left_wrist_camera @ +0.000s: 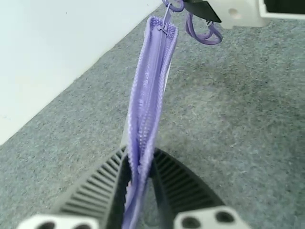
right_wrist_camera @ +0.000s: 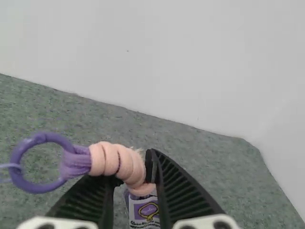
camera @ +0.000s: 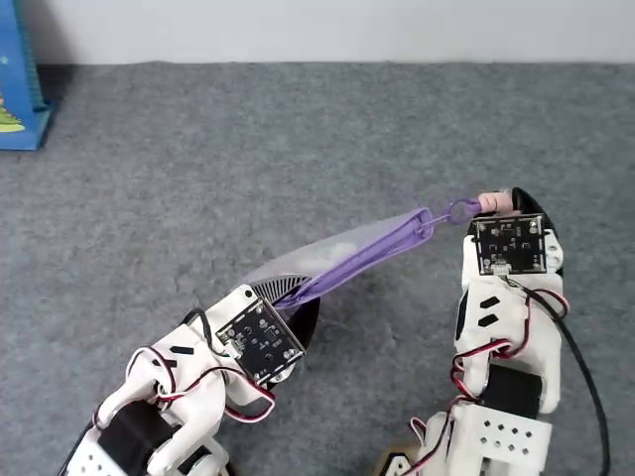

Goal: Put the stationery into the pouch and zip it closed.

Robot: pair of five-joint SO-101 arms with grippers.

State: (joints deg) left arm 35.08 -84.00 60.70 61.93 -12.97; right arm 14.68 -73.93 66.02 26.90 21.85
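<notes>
The pouch (camera: 342,260) stretches lengthwise between the left hand (left_wrist_camera: 140,167), clamped on one end, and the right hand (right_wrist_camera: 133,171), pinching the zip pull (right_wrist_camera: 114,164) at the opposite end

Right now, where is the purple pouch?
In the high view the pouch stretches over the grey table, one end in the left gripper, its pull cord in the right gripper.

The high view looks steeply down on the grey counter (camera: 198,149) from above both arms. Each wrist view sits close behind its own pincer, left pincer (left_wrist_camera: 139,160) and right pincer (right_wrist_camera: 131,179), facing forward. The high and left wrist views share the pouch (camera: 347,256); all three share its zip pull (camera: 461,210).
</notes>
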